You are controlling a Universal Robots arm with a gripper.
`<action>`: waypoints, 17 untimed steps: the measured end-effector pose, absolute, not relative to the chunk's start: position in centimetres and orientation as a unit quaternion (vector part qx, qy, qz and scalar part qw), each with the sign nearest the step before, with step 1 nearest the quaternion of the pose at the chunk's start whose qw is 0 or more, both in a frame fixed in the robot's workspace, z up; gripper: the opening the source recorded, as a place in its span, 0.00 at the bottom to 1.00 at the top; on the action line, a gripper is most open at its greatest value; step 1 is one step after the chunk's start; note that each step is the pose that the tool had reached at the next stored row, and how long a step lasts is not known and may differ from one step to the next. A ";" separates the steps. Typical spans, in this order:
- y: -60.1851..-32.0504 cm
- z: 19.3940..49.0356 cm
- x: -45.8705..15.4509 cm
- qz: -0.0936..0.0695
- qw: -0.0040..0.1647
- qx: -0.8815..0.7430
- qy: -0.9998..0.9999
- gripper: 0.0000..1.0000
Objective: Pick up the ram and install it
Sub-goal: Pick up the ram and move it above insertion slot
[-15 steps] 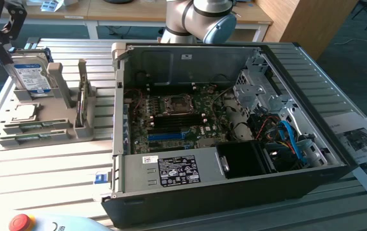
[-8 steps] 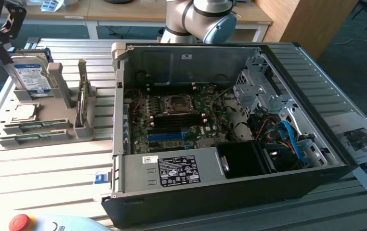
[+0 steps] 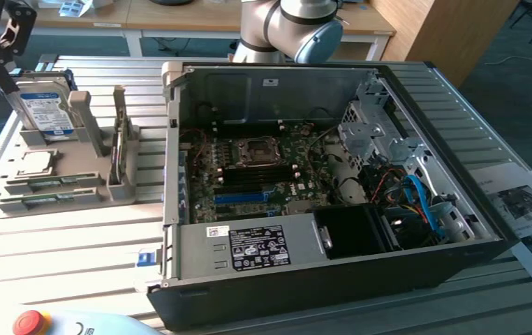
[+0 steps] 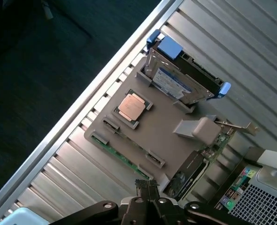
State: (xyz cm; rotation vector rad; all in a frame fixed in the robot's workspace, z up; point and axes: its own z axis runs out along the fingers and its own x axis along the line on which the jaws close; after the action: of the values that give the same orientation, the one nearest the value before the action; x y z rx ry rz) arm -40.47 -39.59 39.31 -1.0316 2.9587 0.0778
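Green ram (image 4: 121,157) sits in the grey holder (image 4: 162,136) just below the pincer (image 4: 147,186), which is closed on nothing. Probably light, stiff and fragile; best pinched across its long edges, clear of the chips.

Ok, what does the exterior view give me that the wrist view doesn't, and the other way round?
Exterior view: the open case, its motherboard, blue slot, and the red stop button. Wrist view: the shut gripper over the tray, and the case's coloured rear ports. Both: the tray with hard drive, CPU and the ram lying in its holder.
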 end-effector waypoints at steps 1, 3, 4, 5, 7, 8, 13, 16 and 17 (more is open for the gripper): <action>-39.6 39.3 -40.5 0.025 0.003 -0.336 0.941 0.11; -39.6 39.3 -40.5 0.025 0.003 -0.350 0.936 0.11; -39.6 39.3 -40.5 0.025 0.003 -0.357 0.934 0.11; -39.6 39.3 -40.5 0.025 0.003 -0.364 0.931 0.11; -39.6 39.3 -40.5 0.025 0.002 -0.378 0.925 0.11; -39.6 39.3 -40.5 0.025 0.002 -0.385 0.922 0.11; -39.6 39.3 -40.5 0.025 0.001 -0.422 0.906 0.11; -39.6 39.3 -40.5 0.025 0.001 -0.444 0.896 0.11; -39.6 39.3 -40.5 0.025 0.000 -0.451 0.892 0.11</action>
State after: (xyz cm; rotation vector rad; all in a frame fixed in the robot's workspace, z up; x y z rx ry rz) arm -40.47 -39.58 39.31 -1.4176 2.8018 0.0788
